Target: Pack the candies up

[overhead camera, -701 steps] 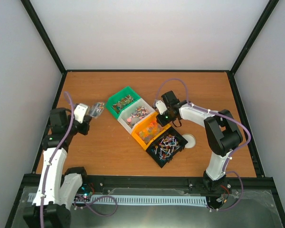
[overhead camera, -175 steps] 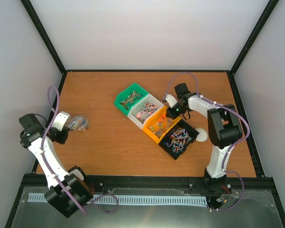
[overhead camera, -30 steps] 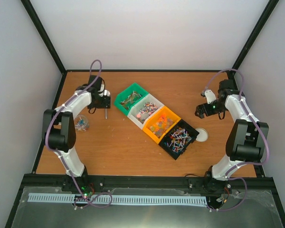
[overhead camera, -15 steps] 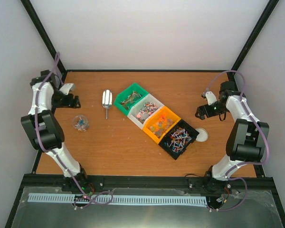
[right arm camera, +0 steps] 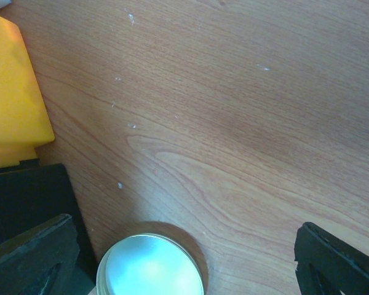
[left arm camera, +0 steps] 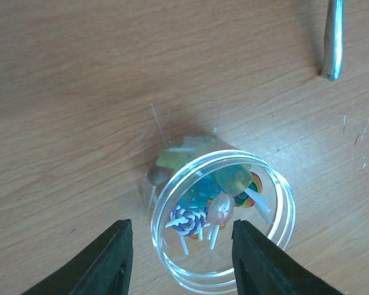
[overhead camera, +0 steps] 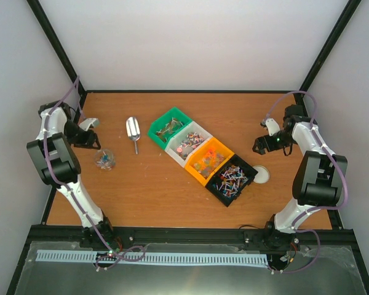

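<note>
1. Left gripper [left arm camera: 183, 261] is hovering half open, empty, over clear jar [left arm camera: 287, 212] holding some candies [left arm camera: 216, 195].
2. Right gripper [right arm camera: 178, 261] is gaping, empty, above lid [right arm camera: 150, 270].
3. More candies are sitting in bins [overhead camera: 195, 174]; scoop [overhead camera: 133, 129] is lying beside them.

green bin [overhead camera: 154, 131], white bin [overhead camera: 174, 158], orange bin [overhead camera: 195, 174], black bin [overhead camera: 220, 195]. clear jar [left arm camera: 285, 212], blue/pink/purple-swirl candies [left arm camera: 203, 204]. silver scoop [overhead camera: 133, 128], woodgrain table [overhead camera: 234, 117].
</note>
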Robot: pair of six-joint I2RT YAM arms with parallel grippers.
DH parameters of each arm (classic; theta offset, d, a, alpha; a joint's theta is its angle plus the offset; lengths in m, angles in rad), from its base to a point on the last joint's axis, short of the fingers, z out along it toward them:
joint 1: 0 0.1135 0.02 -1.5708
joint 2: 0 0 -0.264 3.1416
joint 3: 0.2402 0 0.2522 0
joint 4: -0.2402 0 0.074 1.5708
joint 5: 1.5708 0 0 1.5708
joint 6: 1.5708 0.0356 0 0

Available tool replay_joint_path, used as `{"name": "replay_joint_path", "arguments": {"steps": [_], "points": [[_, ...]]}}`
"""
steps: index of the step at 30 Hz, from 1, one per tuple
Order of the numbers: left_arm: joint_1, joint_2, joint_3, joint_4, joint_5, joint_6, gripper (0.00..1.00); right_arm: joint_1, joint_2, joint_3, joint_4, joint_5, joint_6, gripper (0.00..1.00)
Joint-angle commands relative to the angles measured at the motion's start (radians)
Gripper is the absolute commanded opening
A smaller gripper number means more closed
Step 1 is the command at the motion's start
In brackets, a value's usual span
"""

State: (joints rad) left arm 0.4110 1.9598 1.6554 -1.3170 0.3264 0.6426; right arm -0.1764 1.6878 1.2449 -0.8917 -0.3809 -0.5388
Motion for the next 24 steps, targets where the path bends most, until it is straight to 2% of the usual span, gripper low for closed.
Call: {"name": "replay_joint_path", "arguments": {"steps": [1, 7, 12, 18, 24], "points": [[-0.016, 0.024, -0.05, -0.002, 0.028, 0.061, 0.45, -0.009, -0.002, 0.014, -0.012, 0.001, -0.019, 0.95], [-0.057, 0.011, -0.123, 0.055, 0.011, 0.053, 0.41, -0.011, -0.008, 0.016, -0.021, 0.001, -0.016, 0.94], [-0.101, -0.033, -0.179, 0.075, 0.017, 0.059, 0.32, -0.009, -0.021, 0.014, -0.024, 0.002, -0.021, 0.94], [-0.206, -0.12, -0.287, 0.095, 0.052, 0.05, 0.27, -0.01, -0.023, 0.005, -0.022, -0.001, -0.024, 0.93], [-0.326, -0.177, -0.394, 0.11, 0.125, -0.036, 0.25, -0.009, -0.044, -0.029, -0.015, 0.015, -0.054, 0.91]]}}
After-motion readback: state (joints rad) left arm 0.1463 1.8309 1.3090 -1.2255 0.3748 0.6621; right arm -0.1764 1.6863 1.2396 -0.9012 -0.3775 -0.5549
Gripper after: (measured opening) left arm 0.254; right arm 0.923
